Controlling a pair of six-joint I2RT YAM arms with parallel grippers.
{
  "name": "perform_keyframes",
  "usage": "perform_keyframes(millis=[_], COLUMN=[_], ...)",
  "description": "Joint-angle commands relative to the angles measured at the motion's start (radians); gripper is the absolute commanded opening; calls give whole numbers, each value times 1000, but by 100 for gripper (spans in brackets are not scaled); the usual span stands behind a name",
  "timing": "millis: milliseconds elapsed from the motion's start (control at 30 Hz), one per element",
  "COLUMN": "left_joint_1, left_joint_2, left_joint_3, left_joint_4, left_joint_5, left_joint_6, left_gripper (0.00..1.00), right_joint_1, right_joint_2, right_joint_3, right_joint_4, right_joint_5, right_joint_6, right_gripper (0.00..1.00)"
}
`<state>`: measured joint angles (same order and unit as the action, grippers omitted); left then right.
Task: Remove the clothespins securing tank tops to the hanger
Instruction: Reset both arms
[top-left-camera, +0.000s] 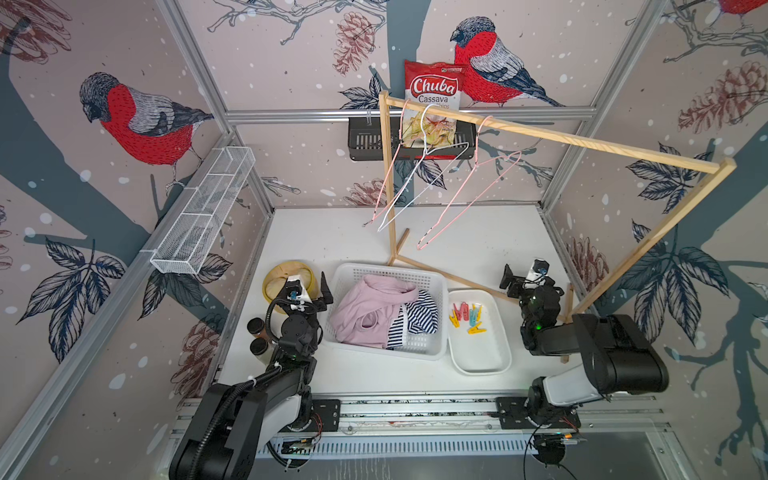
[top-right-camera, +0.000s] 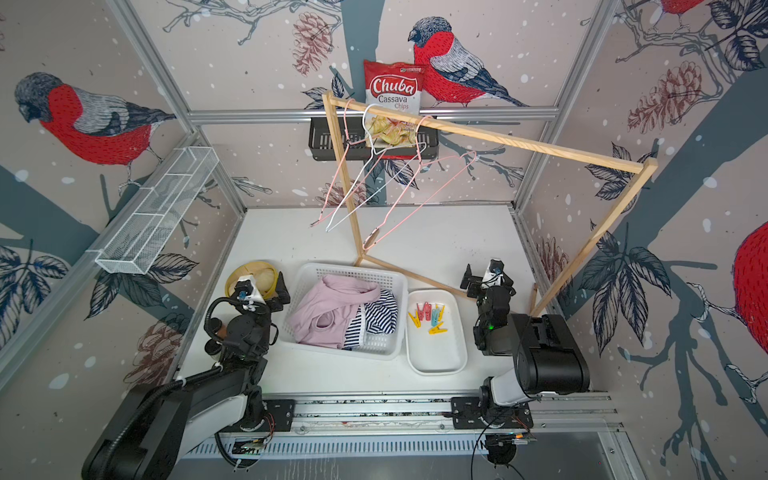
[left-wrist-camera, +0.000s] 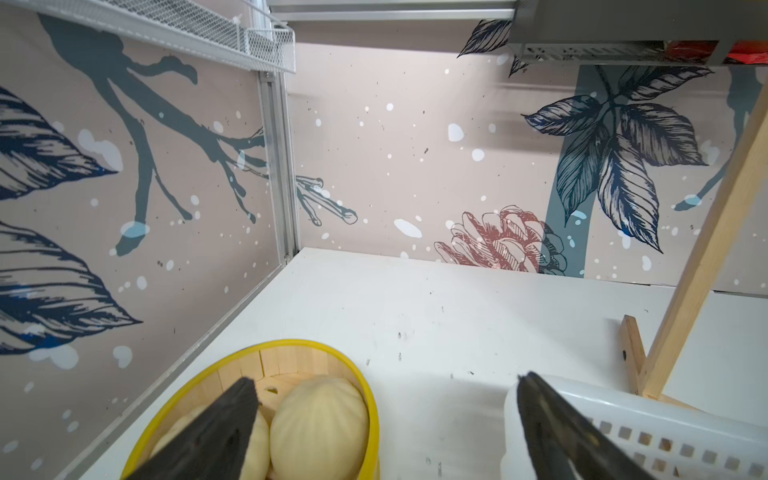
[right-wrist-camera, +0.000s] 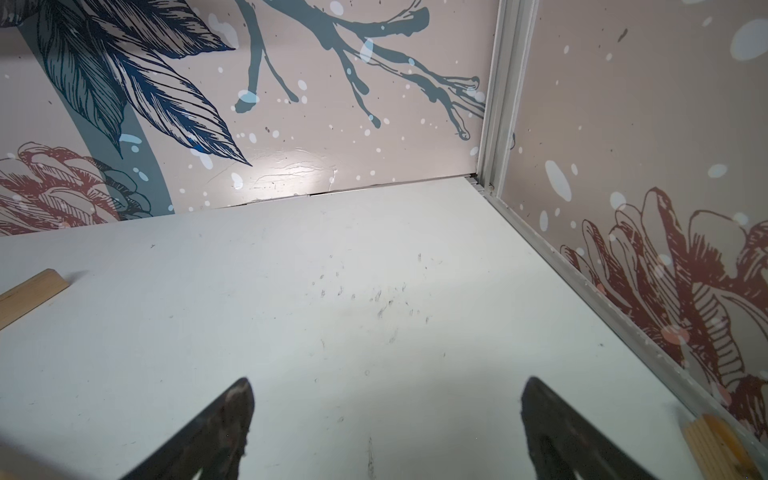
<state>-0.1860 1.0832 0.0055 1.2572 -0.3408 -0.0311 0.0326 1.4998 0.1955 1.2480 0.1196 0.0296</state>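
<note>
The left claw (left-wrist-camera: 384, 386) and the right claw (right-wrist-camera: 386, 386) both stood wide open and empty, while the clothespins (top-left-camera: 467, 318) lay heaped in the white tray (top-left-camera: 482, 361) between them, nearer the right arm, with the tank tops (top-left-camera: 374, 311) in the basket (top-left-camera: 419, 353) and the hangers (top-left-camera: 462, 199) bare.

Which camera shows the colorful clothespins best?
A top view: the clothespins lie in plain sight in the white tray, with nothing covering them. Both top views show them about equally. Neither wrist view shows them at all.
</note>
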Motion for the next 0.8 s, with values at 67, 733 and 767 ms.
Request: perform_keyframes(millis=[67, 733, 767], left_joint_1=[22, 144, 144], left_joint_2=[65, 445, 443], left_joint_3=[-59, 261, 262], left_joint_4=[131, -67, -73], left_joint_5=[-22, 171, 171], left_joint_6=[-17, 25, 25], left_gripper=[96, 96, 97], right_joint_1=[1, -2, -3], right_joint_2=[-2, 3, 3], right_joint_3=[11, 32, 31], right_joint_4=[-1, -35, -35], right_joint_5=[1, 14, 14], right_joint_6=[7, 19, 20], right_gripper=[100, 100, 100])
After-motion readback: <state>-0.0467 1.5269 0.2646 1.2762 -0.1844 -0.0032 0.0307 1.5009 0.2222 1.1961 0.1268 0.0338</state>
